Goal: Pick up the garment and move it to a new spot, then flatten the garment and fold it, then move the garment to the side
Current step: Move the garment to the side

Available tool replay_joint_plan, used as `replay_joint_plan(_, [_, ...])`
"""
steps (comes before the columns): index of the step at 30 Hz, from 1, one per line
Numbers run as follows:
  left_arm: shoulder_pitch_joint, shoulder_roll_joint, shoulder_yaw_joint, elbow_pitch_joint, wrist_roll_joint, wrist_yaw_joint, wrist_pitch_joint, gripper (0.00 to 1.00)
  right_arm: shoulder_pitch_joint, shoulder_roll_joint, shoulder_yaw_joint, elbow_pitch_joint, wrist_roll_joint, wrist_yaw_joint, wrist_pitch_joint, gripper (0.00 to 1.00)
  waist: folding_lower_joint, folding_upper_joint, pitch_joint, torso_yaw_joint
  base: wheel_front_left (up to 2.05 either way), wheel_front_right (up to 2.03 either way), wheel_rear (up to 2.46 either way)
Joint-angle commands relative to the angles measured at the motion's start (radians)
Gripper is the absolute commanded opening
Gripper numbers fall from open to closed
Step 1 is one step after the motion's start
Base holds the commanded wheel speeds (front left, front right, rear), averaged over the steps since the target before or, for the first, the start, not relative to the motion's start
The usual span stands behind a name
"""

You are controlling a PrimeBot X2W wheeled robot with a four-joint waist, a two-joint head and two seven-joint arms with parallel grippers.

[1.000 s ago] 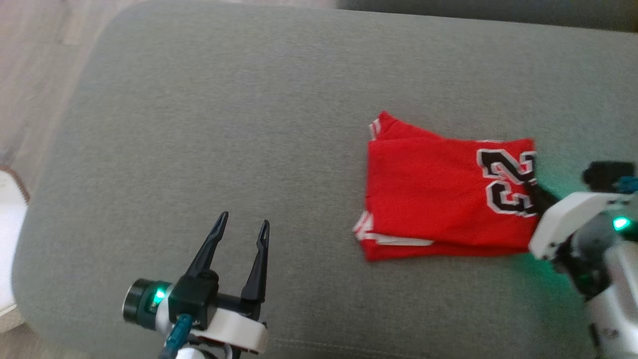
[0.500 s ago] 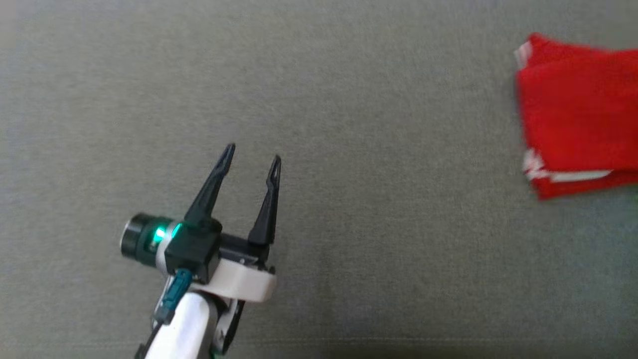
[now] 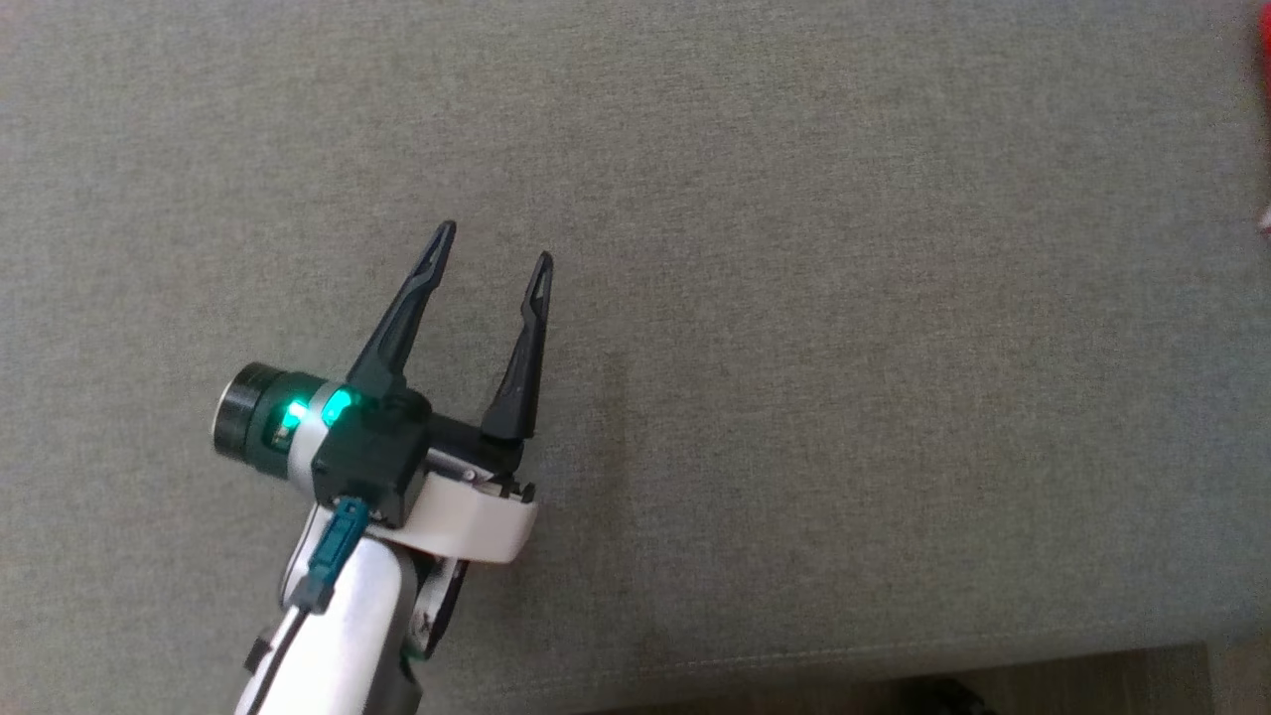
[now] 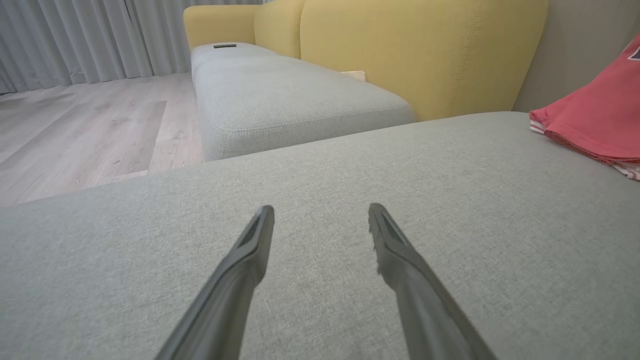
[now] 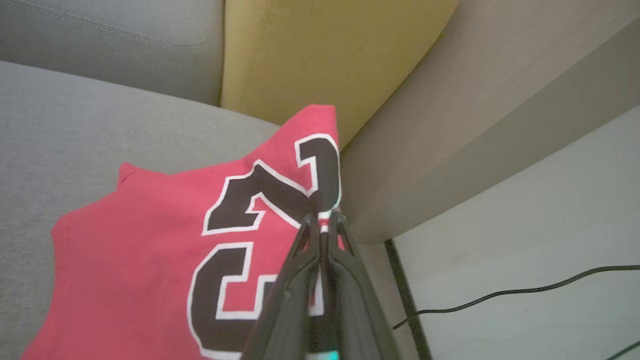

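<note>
— Left gripper (image 3: 494,243): how do its two dark tapered fingers stand?
— Spread wide with nothing between them, poised over the grey cushion (image 3: 794,298). It's a finely woven fabric with a stitched seam along the edge behind the wrist.
— And the right gripper (image 5: 322,218)?
— Pinched tight on the garment (image 5: 150,225), at its edge right by the black, white-outlined numerals.
— Where does that garment lie?
— It's a red jersey, layered on the same cushion, spreading back and to the left of the right gripper's fingers. From the left gripper it sits well off to the right, with white-striped trim at its near corner.
— What's around?
— Ahead of the right fingers there's a yellow backrest (image 5: 310,50). A smooth taupe panel (image 5: 475,100) sits just to its right, close against the pinched corner. Further right, a thin black cable (image 5: 525,290) trails over a pale surface (image 5: 500,225). Ahead of the left gripper are another grey seat (image 4: 290,100), wood-plank floor (image 4: 75,125) and pleated curtains (image 4: 75,40).
</note>
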Motion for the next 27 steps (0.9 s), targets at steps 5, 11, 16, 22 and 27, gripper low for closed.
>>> replay_joint_plan(5, [-0.04, 0.017, 0.009, -0.048, 0.006, -0.002, -0.005, 1.0, 0.001, -0.011, -0.087, -0.077, -0.149, 0.003, 0.041, 0.32, -0.0002, 0.0, -0.012, 0.002, 0.0, 0.0, 0.0])
replay_joint_plan(11, [-0.025, 0.018, 0.011, -0.044, -0.005, 0.014, -0.005, 1.0, 0.004, 0.082, -0.082, -0.161, -0.268, 0.003, 0.007, 1.0, -0.0002, 0.0, -0.06, 0.02, 0.0, 0.0, 0.0])
replay_joint_plan(16, [0.012, 0.011, 0.022, -0.034, -0.023, 0.037, -0.005, 1.0, 0.009, 0.248, -0.012, -0.227, -0.314, 0.003, -0.053, 1.0, -0.0002, 0.0, -0.142, 0.032, 0.0, 0.0, 0.0])
replay_joint_plan(22, [0.082, -0.007, 0.06, -0.013, -0.067, 0.071, -0.005, 1.0, 0.075, 0.443, 0.12, -0.195, -0.266, 0.003, -0.185, 1.0, -0.0002, 0.0, -0.281, 0.047, 0.0, 0.0, 0.0])
replay_joint_plan(27, [0.17, -0.024, 0.111, 0.029, -0.131, 0.097, -0.005, 1.0, 0.168, 0.565, 0.23, -0.098, -0.2, 0.003, -0.339, 1.0, -0.0002, 0.0, -0.392, 0.067, 0.0, 0.0, 0.0])
